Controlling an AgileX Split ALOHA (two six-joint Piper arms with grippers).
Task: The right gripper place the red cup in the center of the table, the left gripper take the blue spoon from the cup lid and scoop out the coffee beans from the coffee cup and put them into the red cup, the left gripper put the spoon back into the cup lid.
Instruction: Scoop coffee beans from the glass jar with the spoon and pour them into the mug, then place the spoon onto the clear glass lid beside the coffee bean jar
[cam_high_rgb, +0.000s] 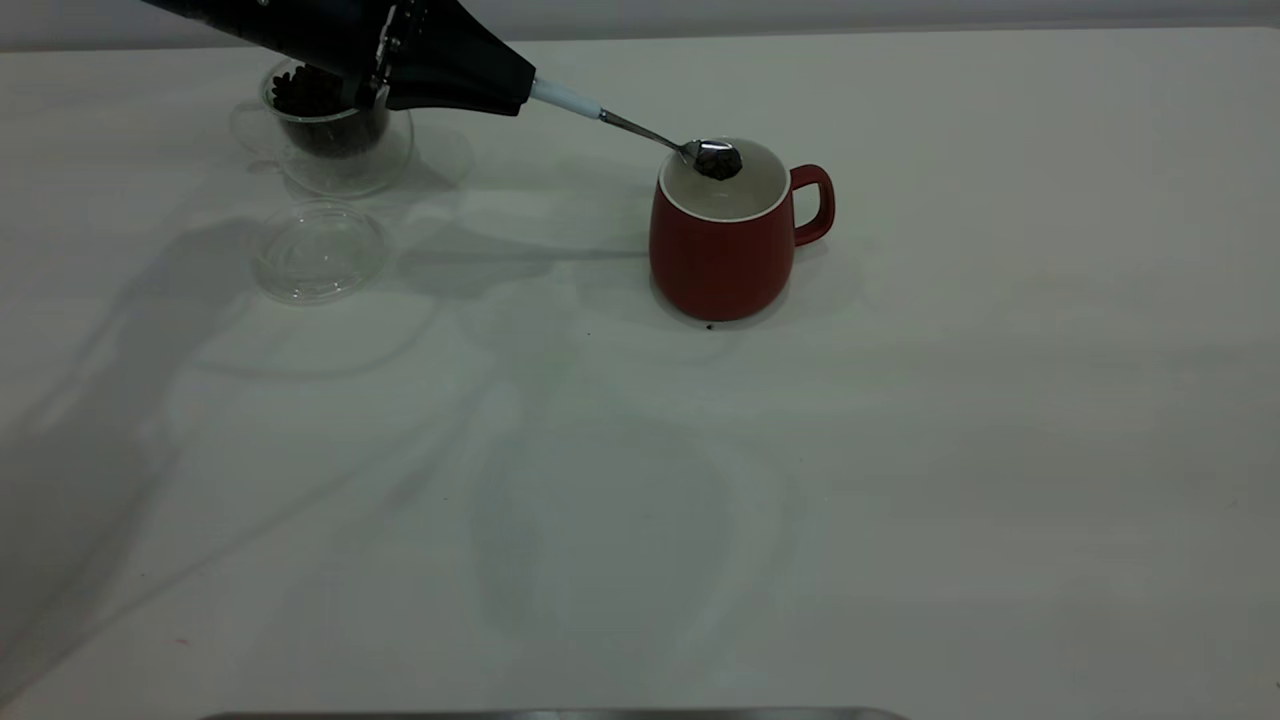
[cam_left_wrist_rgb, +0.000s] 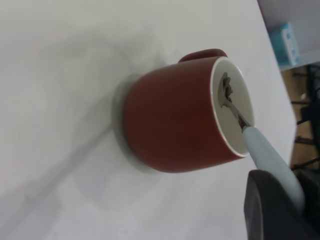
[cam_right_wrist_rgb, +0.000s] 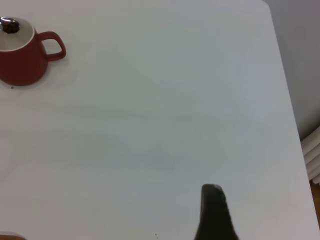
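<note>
Table: carrying everything, the table (cam_high_rgb: 900, 500) lies white and flat beneath the left gripper, with a tiny dark speck at the foot of the mug.
Left arm: it reaches in from the far left corner, slanting down toward the middle, a pose that I judge keeps the spoon bowl level while the load travels.
Left gripper: the left gripper (cam_high_rgb: 470, 85) is clamped on the pale handle of the spoon, jaws narrow around it, hovering above and beside the glass cup.
Red cup: the red cup (cam_high_rgb: 722, 245) stands upright ahead of the gripper, out at the spoon's tip, handle turned away from it; centred there so the scoop can be emptied into it.
Coffee cup: the coffee cup (cam_high_rgb: 330, 130) sits just behind and below the gripper, partly hidden by it.
Cup lid: the cup lid (cam_high_rgb: 318, 250) lies flat, near the glass cup, bare, waiting for the spoon's return.
Blue spoon: the blue spoon (cam_high_rgb: 600, 112) slopes down from the gripper, its bowl over the mug's mouth.
Coffee beans: the coffee beans (cam_high_rgb: 305, 92) heap in the glass cup; a few ride in the spoon bowl, not yet tipped out.
Right gripper: the right gripper (cam_right_wrist_rgb: 215, 215) hangs well apart from the mug; one dark finger shows, so whether it is wide or closed I cannot tell.
</note>
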